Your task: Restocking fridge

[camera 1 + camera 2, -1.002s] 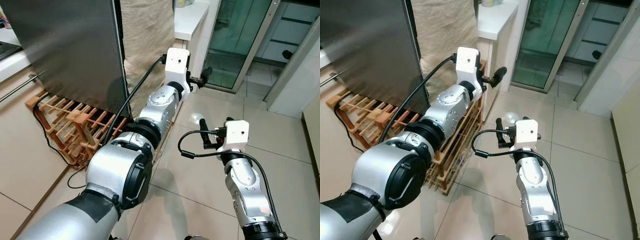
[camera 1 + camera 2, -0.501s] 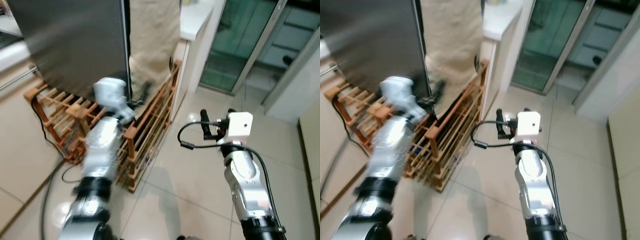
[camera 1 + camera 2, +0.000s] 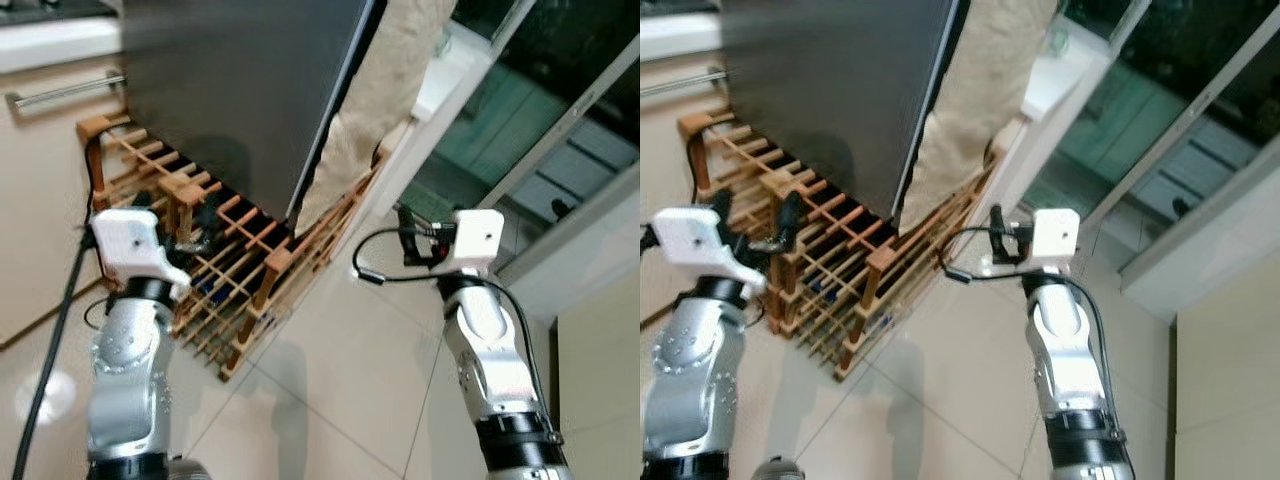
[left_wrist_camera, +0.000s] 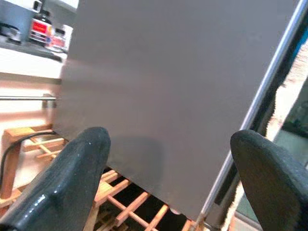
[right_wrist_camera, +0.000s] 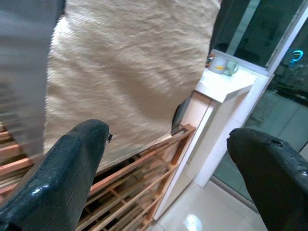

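Fridge door, dark grey brushed-metal panel [image 3: 235, 90]: stands above a slatted wooden rack [image 3: 215, 265] on the pale tiled floor [image 3: 330, 400], with a beige woven cloth [image 3: 375, 110] hanging just beside its edge. Left gripper [image 4: 166, 185], black fingers spread wide, empty, faces the door's lower part, apart from it. Right gripper [image 5: 173, 173], fingers likewise spread and empty, points at the cloth and a white counter [image 5: 226, 84] bearing a cup [image 5: 222, 65].
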